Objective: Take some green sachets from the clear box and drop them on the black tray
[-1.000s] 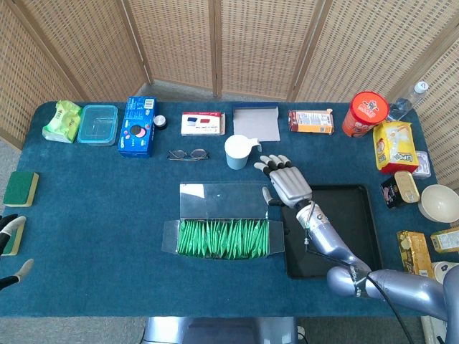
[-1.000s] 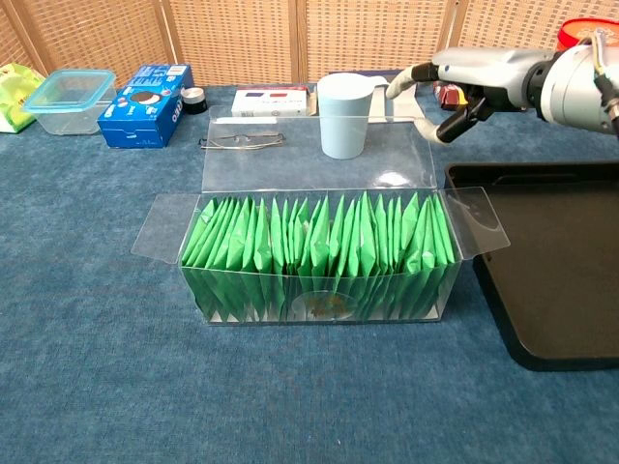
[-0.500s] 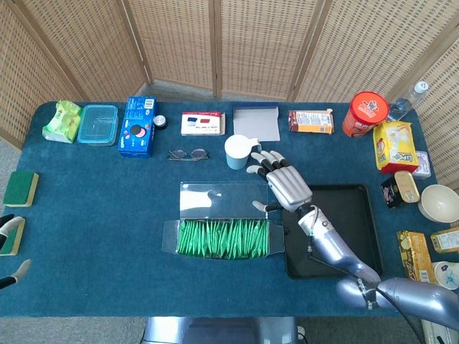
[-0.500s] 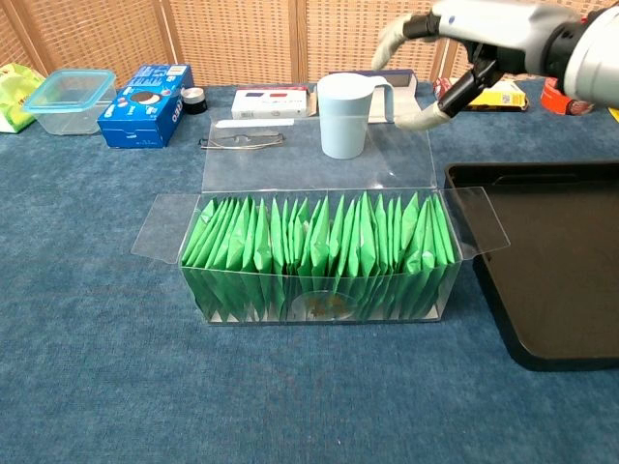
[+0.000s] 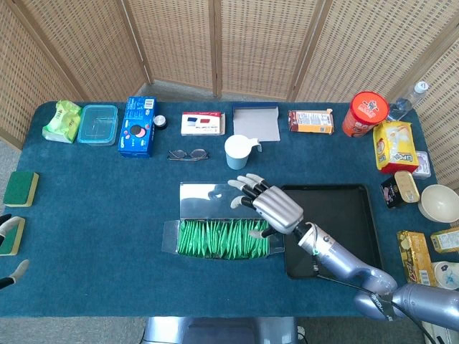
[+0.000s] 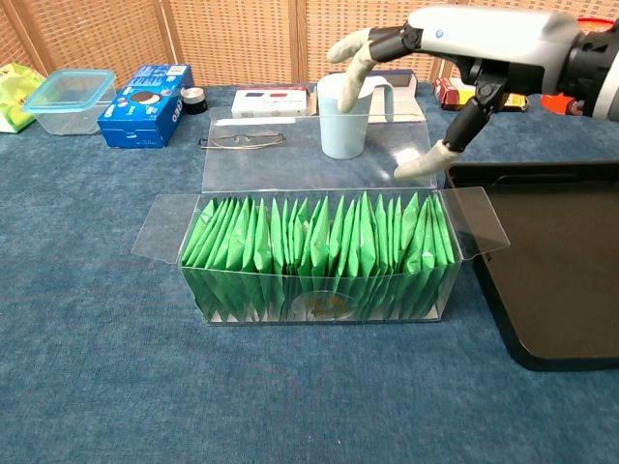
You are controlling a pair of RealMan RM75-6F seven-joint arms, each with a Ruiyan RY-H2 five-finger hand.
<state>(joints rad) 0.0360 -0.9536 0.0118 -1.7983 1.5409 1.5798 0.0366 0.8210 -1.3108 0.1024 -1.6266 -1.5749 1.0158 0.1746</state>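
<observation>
Fingers (image 5: 245,188) of right hand (image 5: 271,207) spread above clear box (image 6: 319,253).

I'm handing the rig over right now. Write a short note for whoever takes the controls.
Right hand: open, holding nothing, fingers spread above the right end of the clear box.
Left hand: only its fingertips show at the table's left edge; open, holding nothing.
Green sachets: all standing packed in the open box.
Black tray: just right of the box, nothing on it.
Done: nothing transferred.
Left: grasp some sachets, carry them right, drop them on the tray.
</observation>
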